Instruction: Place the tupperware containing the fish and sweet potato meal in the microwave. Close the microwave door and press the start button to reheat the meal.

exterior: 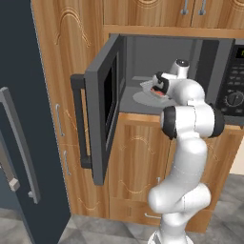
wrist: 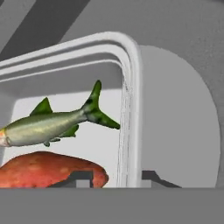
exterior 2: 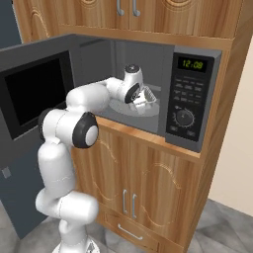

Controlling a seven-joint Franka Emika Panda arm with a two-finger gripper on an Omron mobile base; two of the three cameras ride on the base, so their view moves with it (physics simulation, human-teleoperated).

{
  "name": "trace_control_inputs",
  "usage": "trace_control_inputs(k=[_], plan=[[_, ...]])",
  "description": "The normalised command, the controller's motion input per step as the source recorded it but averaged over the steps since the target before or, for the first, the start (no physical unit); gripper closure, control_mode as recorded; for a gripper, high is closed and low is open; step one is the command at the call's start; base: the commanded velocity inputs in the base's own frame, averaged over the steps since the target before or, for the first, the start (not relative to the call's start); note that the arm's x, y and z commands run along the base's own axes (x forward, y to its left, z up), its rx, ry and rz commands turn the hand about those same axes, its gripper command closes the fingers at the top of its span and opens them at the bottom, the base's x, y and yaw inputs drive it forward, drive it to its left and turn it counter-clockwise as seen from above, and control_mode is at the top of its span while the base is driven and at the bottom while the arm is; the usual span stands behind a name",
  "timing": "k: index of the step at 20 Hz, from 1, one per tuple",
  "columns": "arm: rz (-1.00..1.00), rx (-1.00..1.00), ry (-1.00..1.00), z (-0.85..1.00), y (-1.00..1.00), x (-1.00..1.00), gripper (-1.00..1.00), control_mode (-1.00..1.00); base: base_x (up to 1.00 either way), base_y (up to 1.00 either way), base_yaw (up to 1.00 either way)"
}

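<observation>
Hand view shows the gripper (wrist: 111, 177) astride the tupperware (wrist: 131, 87) wall at lower centre, fingers slightly parted; whether it grips cannot be told. Recommended: release fully, withdraw straight out, avoid dragging it off the turntable (wrist: 179, 118).

This is a home kitchen — a rendered one. Carved wooden cabinets (exterior 2: 148, 183) with metal handles surround a built-in microwave (exterior 2: 190, 99), its door (exterior: 102, 107) swung open beside a black control panel (exterior 2: 187, 96) with buttons and a dial. A tall dark refrigerator (exterior: 28, 119) stands at the left, over a grey tiled floor (exterior 2: 217, 227).
</observation>
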Motion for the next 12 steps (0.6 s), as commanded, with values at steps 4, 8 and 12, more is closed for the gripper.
trace_control_inputs(k=[4, 8, 12], plan=[[0.13, -0.04, -0.06, 0.1, 0.0, -0.81, -1.0, -1.0, 0.0, 0.0, 0.0], [0.18, -0.16, -0.06, 0.01, 0.25, -1.0, -1.0, -1.0, 0.0, 0.0, 0.0], [0.19, -0.21, -0.13, 0.0, 0.45, -1.0, -1.0, -1.0, 0.0, 0.0, 0.0]])
